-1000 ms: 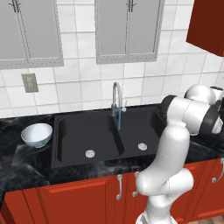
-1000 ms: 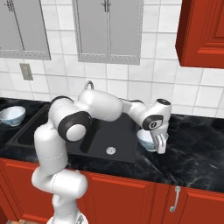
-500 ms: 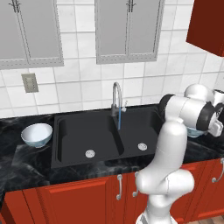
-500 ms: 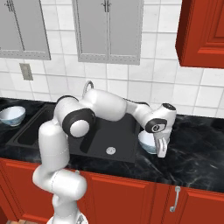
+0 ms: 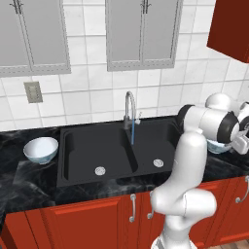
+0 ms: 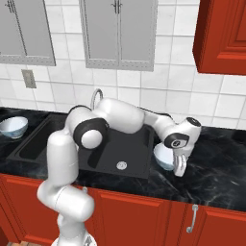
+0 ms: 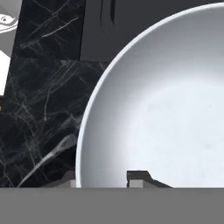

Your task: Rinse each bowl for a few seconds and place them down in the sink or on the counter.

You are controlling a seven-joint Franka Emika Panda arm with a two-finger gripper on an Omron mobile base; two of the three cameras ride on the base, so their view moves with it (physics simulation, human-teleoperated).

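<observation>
Where the arm reaches to the right side of the right base view, a white bowl (image 6: 163, 156) sits on the black veined counter (image 6: 216, 168) just right of the sink (image 6: 137, 153), and the gripper (image 6: 179, 165) hangs at the bowl's near-right rim. In the hand view this bowl (image 7: 166, 109) takes up most of the right half of the frame; its pale, glossy inside holds nothing that can be made out. One dark fingertip (image 7: 139, 178) rises inside the rim at the bottom centre, and a grey tip (image 7: 65, 180) shows just outside the rim at the lower left, so the fingers straddle the wall of the bowl; whether they press on it or stand slightly parted from it cannot be told.

In the left base view the same bowl (image 5: 216, 147) peeks out at the right edge, half hidden behind the white wrist. A second white bowl (image 5: 41, 149), tinged pale blue, stands upright on the counter (image 5: 29, 180) at the left of that frame, just beside the sink (image 5: 97, 151); it looks empty (its floor is only partly seen). It appears again at the far left of the right base view (image 6: 12, 127).

Both sink basins hold only their round silver drains (image 5: 100, 170), and a thin blue stream falls from the curved faucet (image 5: 129, 109). No writing or labels can be read anywhere.
</observation>
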